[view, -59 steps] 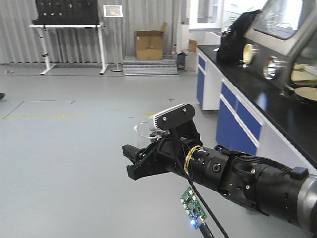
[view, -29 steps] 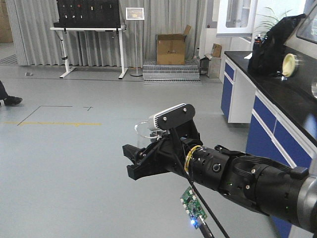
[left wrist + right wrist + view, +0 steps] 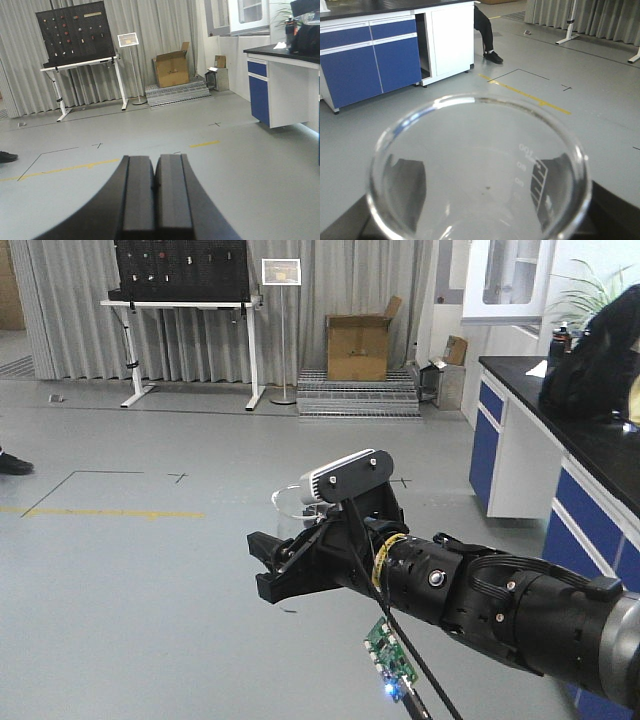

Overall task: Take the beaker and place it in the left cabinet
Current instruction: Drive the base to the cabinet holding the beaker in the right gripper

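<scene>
Glass beaker point(image 3: 485, 150) clamped in right gripper point(image 3: 480, 210), left gripper point(image 3: 155, 185) pressed closed

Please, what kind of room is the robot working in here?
Probably a laboratory: a long black-topped bench with blue fronts, a glass beaker in the right gripper, and a tool board by the curtain.

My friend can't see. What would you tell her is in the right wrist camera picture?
A clear glass beaker fills the picture, seen close from above its rim, held by the right gripper, whose black fingers show on both sides. Behind it are a grey floor with a yellow line, blue cabinet doors and someone's leg.
</scene>
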Motion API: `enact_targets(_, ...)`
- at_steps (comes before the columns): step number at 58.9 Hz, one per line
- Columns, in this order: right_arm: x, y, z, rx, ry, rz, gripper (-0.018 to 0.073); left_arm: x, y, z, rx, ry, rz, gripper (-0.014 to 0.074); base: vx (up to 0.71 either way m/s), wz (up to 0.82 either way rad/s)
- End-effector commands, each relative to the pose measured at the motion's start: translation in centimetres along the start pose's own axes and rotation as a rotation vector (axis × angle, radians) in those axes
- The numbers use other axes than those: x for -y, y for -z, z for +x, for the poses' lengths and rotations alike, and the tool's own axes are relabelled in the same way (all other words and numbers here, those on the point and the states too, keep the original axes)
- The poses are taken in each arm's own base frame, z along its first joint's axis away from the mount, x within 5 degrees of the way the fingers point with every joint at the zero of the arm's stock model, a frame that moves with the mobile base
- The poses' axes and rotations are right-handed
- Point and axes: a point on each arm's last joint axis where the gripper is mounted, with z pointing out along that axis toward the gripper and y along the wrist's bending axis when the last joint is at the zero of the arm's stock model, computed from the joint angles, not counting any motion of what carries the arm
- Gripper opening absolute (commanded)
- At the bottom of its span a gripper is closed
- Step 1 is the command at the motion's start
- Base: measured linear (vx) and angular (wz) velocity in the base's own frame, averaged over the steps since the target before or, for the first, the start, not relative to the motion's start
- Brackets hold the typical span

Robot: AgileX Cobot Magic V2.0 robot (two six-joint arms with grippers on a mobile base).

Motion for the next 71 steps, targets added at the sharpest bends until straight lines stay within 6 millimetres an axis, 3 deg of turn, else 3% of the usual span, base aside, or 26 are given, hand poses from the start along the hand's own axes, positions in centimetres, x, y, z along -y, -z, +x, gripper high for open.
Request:
enact_targets(1,-0.11,1.45,-3.25,0.124,0.005,-0.022,-0.0003,0.0,0.13,-0.26,0.077,0.006,-0.007,0.0001,0.57,0.06)
enact_targets(71,-0.1,1.34,-3.12,0.12,0.005,-0.022,-0.0003,0.0,0.13,-0.26,0.077,0.006,-0.007,0.0001,0.65,0.03)
